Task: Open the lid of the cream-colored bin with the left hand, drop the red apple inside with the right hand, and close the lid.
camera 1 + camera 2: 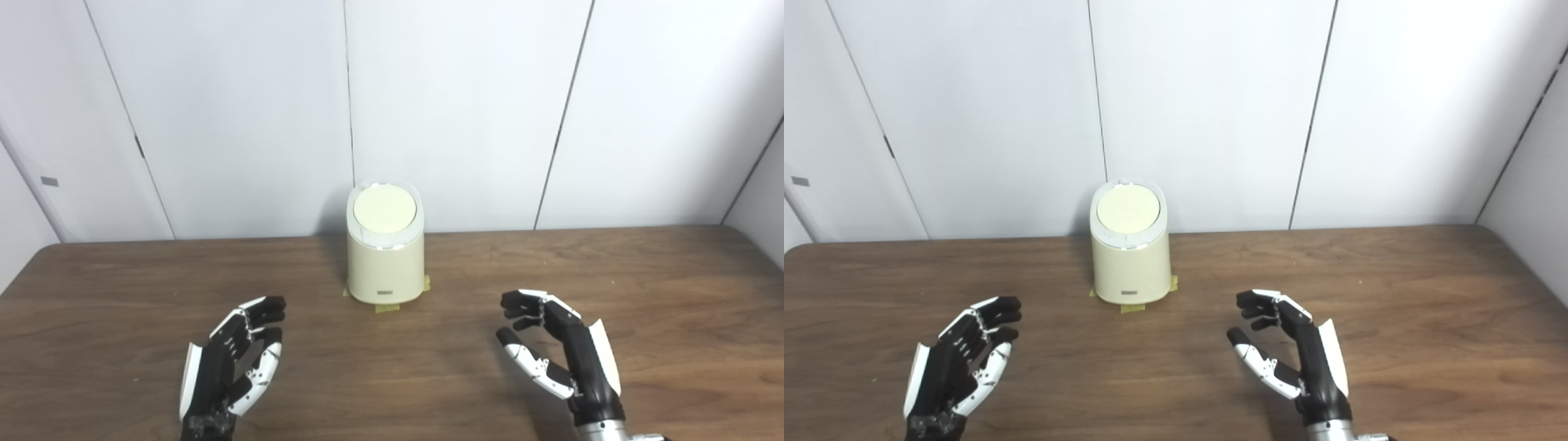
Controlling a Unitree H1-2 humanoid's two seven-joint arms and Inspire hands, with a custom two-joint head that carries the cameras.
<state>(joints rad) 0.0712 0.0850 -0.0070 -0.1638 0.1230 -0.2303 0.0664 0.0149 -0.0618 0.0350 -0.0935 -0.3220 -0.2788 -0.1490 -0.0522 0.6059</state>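
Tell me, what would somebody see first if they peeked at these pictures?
Probably the cream-colored bin, standing alone at the middle back of the brown table with its round lid shut. Next, the two black-and-white robot hands near the front: the left hand and the right hand, both open and empty. No apple shows.

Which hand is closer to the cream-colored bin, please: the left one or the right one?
Left, slightly. The left hand hovers open in front of the cream-colored bin, to its left; the right hand hovers open in front, further out to its right.

Bin (385, 263) stands on table (643, 294), behind both hands.
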